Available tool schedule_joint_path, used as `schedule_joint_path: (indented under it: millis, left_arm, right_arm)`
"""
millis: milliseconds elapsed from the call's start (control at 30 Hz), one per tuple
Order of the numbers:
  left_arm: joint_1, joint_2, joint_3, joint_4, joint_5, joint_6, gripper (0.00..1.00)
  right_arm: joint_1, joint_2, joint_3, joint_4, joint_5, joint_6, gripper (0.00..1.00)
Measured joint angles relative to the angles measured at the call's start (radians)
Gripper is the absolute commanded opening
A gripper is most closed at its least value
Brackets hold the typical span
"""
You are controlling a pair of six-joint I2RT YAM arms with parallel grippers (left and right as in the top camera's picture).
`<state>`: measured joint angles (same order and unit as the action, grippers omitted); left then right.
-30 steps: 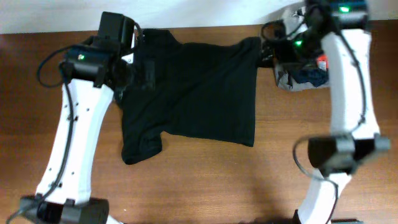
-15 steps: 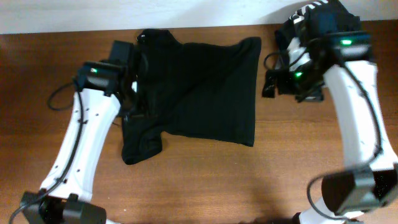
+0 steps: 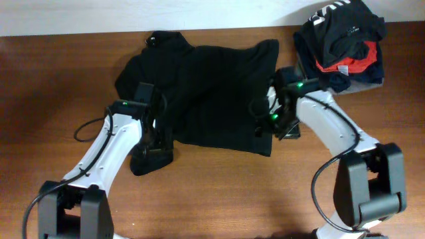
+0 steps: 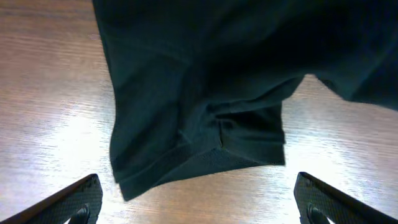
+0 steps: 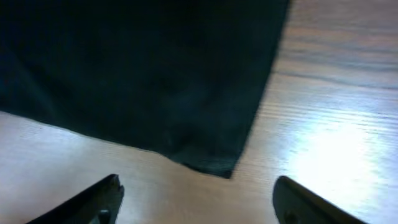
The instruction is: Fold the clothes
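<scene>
A black short-sleeved shirt (image 3: 212, 93) lies spread on the wooden table, its sleeve at the front left. My left gripper (image 3: 151, 143) is open above that sleeve (image 4: 199, 140), holding nothing. My right gripper (image 3: 265, 129) is open above the shirt's front right corner (image 5: 214, 163), holding nothing. Both sets of fingertips show at the bottom edges of the wrist views, wide apart over bare wood.
A pile of folded clothes (image 3: 342, 43), black, red and blue, sits at the back right corner. The table's back edge meets a white wall (image 3: 66, 13). Bare wood (image 3: 219, 192) lies in front of the shirt.
Both arms have swung from the back of the table down to the shirt's front edge, the left to the sleeve, the right to the front right corner. The shirt has not moved.
</scene>
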<state>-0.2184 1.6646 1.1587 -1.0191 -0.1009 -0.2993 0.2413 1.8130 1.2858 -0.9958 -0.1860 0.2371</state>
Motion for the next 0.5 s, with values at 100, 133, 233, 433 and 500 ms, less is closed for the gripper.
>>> schedule_joint_path:
  millis: [100,133,233,433,500]
  left_arm:
    - [0.000,0.000,-0.037,0.049,0.000,0.005,0.96]
    - [0.000,0.000,-0.047,0.066,0.000,0.006,0.95]
    - [0.000,0.000,-0.079,0.122,0.000,0.015,0.94]
    - [0.001,0.000,-0.156,0.232,0.000,0.026,0.80]
    - [0.001,0.000,-0.177,0.247,0.000,0.026,0.70]
  right_arm:
    - [0.049,0.000,-0.037,0.031,0.048,0.040,0.70]
    - [0.060,0.000,-0.043,0.034,0.064,0.050,0.69]
    - [0.085,0.000,-0.055,0.051,0.109,0.080,0.65]
    - [0.097,0.000,-0.100,0.092,0.149,0.103,0.61]
    - [0.100,0.000,-0.113,0.092,0.154,0.105,0.60]
